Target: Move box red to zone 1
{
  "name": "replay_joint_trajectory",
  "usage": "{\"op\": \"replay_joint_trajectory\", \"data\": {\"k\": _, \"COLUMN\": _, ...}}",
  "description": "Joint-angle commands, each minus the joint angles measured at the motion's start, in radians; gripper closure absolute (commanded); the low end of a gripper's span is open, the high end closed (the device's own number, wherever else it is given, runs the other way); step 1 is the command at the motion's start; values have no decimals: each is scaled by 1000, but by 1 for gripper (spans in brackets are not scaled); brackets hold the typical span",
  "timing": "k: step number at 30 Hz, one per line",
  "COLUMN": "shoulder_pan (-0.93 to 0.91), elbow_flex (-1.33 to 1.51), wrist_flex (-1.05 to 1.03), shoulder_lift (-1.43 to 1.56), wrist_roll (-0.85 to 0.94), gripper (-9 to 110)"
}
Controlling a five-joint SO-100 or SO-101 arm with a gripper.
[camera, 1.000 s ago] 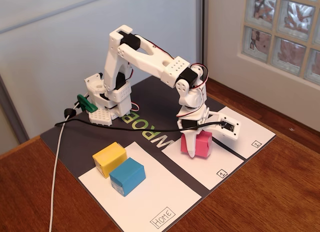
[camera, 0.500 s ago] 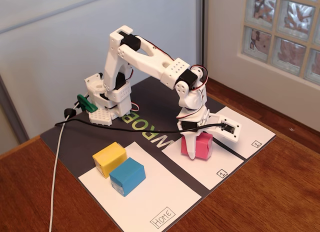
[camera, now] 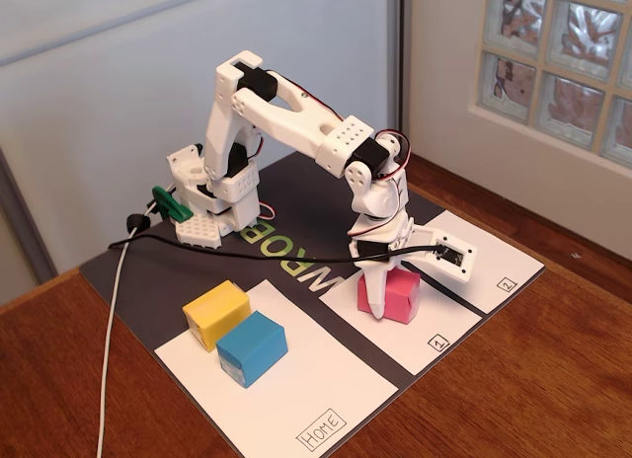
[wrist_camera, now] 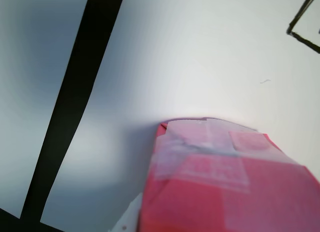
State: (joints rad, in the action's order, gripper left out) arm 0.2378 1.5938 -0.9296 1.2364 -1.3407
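Fingers (camera: 380,277) clenched on the box red (camera: 391,294) (top edge), which sits on zone 1 (camera: 415,342).

My arm (camera: 286,122): white printed links, black servos.
Red wires run above my claw (camera: 378,272); black cable (camera: 237,245) crosses just over it; green clamp (camera: 172,203) at base.

In the fixed view, the big white sheet (camera: 296,379) had the word "Home" (camera: 323,429) drawn by hand in a box at its near corner. The middle white square (camera: 415,335) had a small boxed "1" (camera: 439,343). The far white square (camera: 499,266) had a boxed "2" (camera: 508,283). The dark mat (camera: 197,270) showed pale letters, partly hidden, reading like "ROB" (camera: 259,236) upside down.
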Motion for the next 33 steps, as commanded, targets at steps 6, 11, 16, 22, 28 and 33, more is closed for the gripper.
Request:
{"op": "replay_joint_trajectory", "data": {"k": 6, "shoulder_pan": -5, "elbow_flex": -21, "wrist_flex": 11, "shoulder_lift": 15, "wrist_roll": -26, "gripper": 71}}
{"op": "replay_joint_trajectory", "data": {"k": 11, "shoulder_pan": -5, "elbow_flex": -21, "wrist_flex": 11, "shoulder_lift": 28, "wrist_roll": -67, "gripper": 59}}
{"op": "replay_joint_trajectory", "data": {"k": 16, "shoulder_pan": -18, "elbow_flex": -21, "wrist_flex": 15, "shoulder_lift": 61, "wrist_roll": -109, "gripper": 52}}
{"op": "replay_joint_trajectory", "data": {"k": 22, "shoulder_pan": -44, "elbow_flex": -21, "wrist_flex": 14, "shoulder_lift": 104, "wrist_roll": -129, "gripper": 48}}
{"op": "replay_joint_trajectory", "data": {"k": 28, "shoulder_pan": -71, "elbow_flex": -21, "wrist_flex": 8, "shoulder_lift": 146, "wrist_roll": -121, "gripper": 48}}
{"op": "replay_joint_trajectory", "data": {"k": 33, "shoulder_pan": -71, "elbow_flex": -17, "wrist_flex": -5, "shoulder_lift": 187, "wrist_roll": -118, "gripper": 50}}
